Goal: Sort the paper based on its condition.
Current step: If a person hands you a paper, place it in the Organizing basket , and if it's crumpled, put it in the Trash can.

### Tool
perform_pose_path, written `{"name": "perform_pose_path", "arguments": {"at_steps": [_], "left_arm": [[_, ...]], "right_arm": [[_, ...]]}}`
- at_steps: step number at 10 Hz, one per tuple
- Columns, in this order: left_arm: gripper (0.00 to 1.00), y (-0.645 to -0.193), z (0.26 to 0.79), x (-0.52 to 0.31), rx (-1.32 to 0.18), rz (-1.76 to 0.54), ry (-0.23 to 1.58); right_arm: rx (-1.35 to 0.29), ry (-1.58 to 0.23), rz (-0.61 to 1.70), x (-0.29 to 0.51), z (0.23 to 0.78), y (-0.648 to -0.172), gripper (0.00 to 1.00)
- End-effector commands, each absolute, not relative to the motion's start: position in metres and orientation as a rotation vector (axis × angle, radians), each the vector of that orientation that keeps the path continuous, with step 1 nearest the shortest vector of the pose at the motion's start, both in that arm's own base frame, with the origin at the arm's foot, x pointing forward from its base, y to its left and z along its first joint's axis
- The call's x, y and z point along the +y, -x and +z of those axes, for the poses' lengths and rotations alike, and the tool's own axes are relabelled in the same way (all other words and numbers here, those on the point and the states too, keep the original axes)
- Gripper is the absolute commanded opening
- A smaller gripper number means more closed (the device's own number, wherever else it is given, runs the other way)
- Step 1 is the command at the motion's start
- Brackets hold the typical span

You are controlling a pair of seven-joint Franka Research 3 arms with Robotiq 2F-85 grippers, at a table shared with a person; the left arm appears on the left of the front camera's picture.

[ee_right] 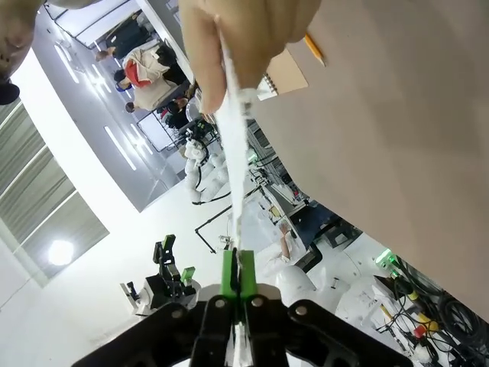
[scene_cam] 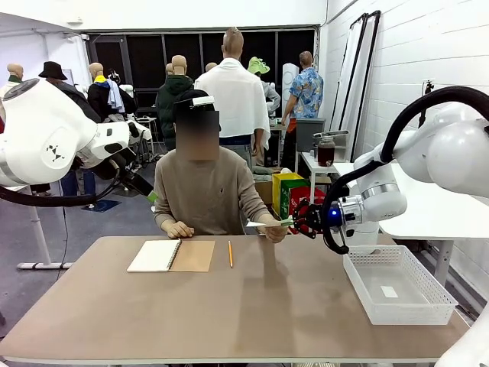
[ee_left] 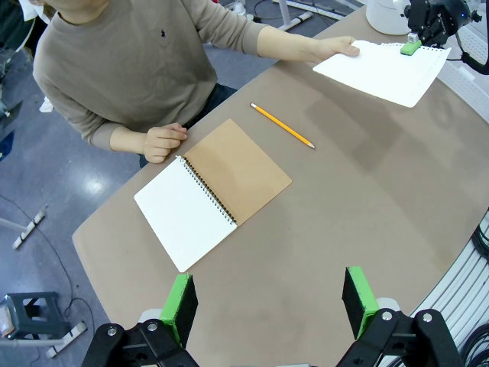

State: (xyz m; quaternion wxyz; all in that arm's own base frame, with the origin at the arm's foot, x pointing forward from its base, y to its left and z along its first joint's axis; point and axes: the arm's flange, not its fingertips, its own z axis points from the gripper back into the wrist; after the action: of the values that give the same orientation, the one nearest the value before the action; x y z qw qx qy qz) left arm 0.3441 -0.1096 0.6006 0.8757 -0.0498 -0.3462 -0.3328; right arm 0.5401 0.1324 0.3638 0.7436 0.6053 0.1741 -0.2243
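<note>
A flat white sheet of paper [scene_cam: 269, 224] hangs over the table's far right side. The person's hand [scene_cam: 273, 232] holds one end, and my right gripper [scene_cam: 295, 222] is shut on the other edge. From the left wrist the paper [ee_left: 382, 69] looks smooth, with the right gripper [ee_left: 412, 47] on its edge, between the corners. In the right wrist view the paper [ee_right: 233, 153] runs edge-on from the hand [ee_right: 229, 38] down into my shut right gripper [ee_right: 238, 279]. My left gripper [ee_left: 269, 302] is open, high above the table's near side, holding nothing.
An open spiral notebook [scene_cam: 171, 255] with a brown cover lies at the table's far left of centre, with a yellow pencil [scene_cam: 230, 253] beside it. A white plastic basket [scene_cam: 439, 302] stands at the right edge, a small white scrap inside.
</note>
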Motion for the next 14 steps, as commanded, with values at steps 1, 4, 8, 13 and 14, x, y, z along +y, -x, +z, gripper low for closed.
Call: {"name": "perform_pose_path", "arguments": {"at_steps": [1, 4, 8, 13, 14], "left_arm": [[1.0, -0.345, 0.601, -0.109, -0.732, -0.699, 0.113], [1.0, -0.345, 0.601, -0.109, -0.732, -0.699, 0.113], [1.0, -0.345, 0.601, -0.109, -0.732, -0.699, 0.113], [1.0, -0.345, 0.601, -0.109, -0.732, -0.699, 0.113], [1.0, -0.345, 0.601, -0.109, -0.732, -0.699, 0.113]], "right_arm": [[0.45, -1.325, -0.463, 0.138, 0.372, -0.547, 0.0], [0.427, -1.324, -0.402, 0.129, 0.39, -0.545, 0.0], [0.149, -0.927, -0.192, 0.065, 0.429, -0.521, 0.0], [0.049, -0.657, -0.23, -0.011, 0.455, -0.486, 0.0], [0.037, -0.627, -0.235, -0.016, 0.454, -0.483, 0.0]]}}
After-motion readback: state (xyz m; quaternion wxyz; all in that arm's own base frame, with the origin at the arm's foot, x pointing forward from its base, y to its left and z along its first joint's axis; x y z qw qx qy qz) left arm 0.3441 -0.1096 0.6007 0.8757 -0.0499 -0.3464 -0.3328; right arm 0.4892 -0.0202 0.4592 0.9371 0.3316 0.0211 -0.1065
